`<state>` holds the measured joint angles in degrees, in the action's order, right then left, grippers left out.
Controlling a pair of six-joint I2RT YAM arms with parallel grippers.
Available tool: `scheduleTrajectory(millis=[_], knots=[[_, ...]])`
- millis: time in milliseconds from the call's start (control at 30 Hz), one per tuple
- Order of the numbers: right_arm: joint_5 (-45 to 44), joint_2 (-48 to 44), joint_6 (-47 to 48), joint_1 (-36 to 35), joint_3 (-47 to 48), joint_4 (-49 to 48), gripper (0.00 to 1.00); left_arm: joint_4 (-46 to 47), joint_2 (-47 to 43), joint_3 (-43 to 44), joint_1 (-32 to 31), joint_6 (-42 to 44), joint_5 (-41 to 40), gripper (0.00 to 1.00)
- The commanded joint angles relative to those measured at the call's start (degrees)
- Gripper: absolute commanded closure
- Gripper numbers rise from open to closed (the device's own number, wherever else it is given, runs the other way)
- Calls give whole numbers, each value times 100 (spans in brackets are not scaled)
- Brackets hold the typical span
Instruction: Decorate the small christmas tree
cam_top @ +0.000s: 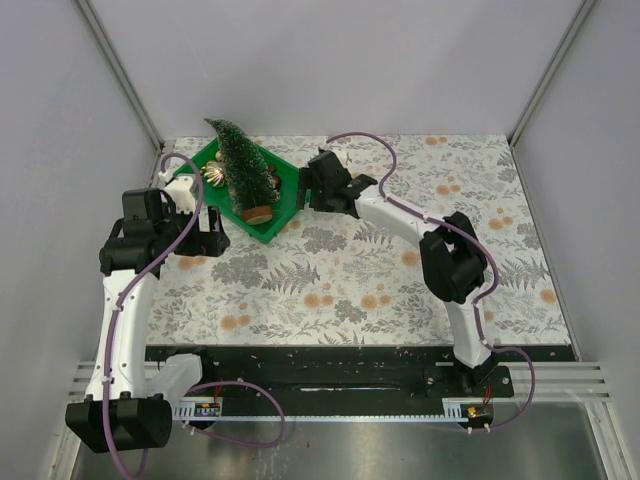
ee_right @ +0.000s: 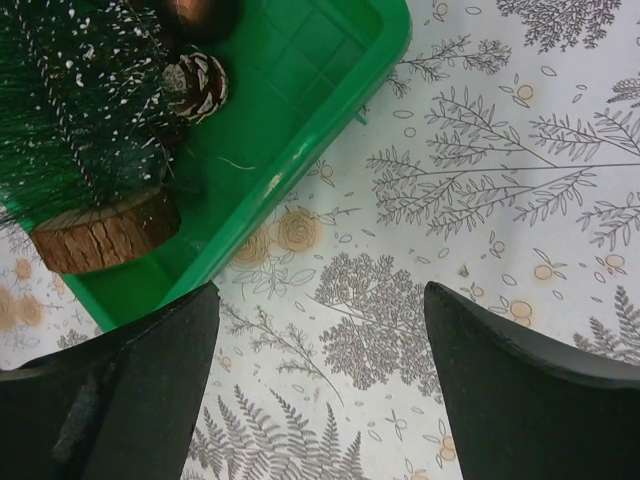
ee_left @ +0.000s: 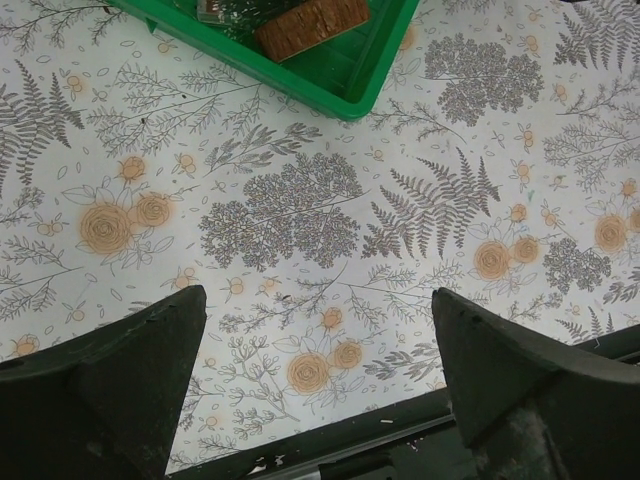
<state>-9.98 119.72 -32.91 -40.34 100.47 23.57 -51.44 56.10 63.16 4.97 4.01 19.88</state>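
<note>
The left claw (cam_top: 206, 238) (ee_left: 318, 300) hangs over the flowered tablecloth (ee_left: 300, 210) with its jaws spread wide and nothing between them; only printed ferns and roses show in the gap. Ahead of its fingertips, apart from them, lies the corner of the green tray (ee_left: 350, 92) (cam_top: 288, 206).

The small christmas tree (cam_top: 240, 168) (ee_right: 70, 100) lies on its side in that tray. Its tip points away from both claws and pokes past the far rim. Its wooden disc base (cam_top: 258, 213) (ee_left: 312, 25) (ee_right: 105, 232) rests at the tray corner nearest the left claw. Beside the tree, on the side toward the left claw, sit small round ornaments (cam_top: 212, 177).

The right claw (cam_top: 312, 188) (ee_right: 320, 292) is also wide open and holds nothing. It hovers just beside the tray's right rim, with the tray corner close to its left finger (ee_right: 150, 380). Ahead of that finger a pine cone (ee_right: 200, 86) lies against the frosted bristles.

A small tag (cam_top: 207, 409) sits on the rail near the left arm's base, its writing too small to read.
</note>
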Motion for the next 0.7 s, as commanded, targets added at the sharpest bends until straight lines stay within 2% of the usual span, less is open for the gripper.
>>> scheduleTrajectory(millis=[0, 233, 467, 667], knots=[[-188, 244, -181, -53, 298, -502, 10, -24, -11, 171, 30, 47, 306, 1], [-294, 982, -260, -106, 1052, -670, 12, -296, -107, 276, 48, 135, 332, 1], [-741, 1843, -295, -150, 2195, 50, 19, -498, -266, 311, 48, 267, 227, 1], [-1234, 2011, -339, -176, 2224, 464, 27, -525, -301, 320, 39, 267, 271, 1]])
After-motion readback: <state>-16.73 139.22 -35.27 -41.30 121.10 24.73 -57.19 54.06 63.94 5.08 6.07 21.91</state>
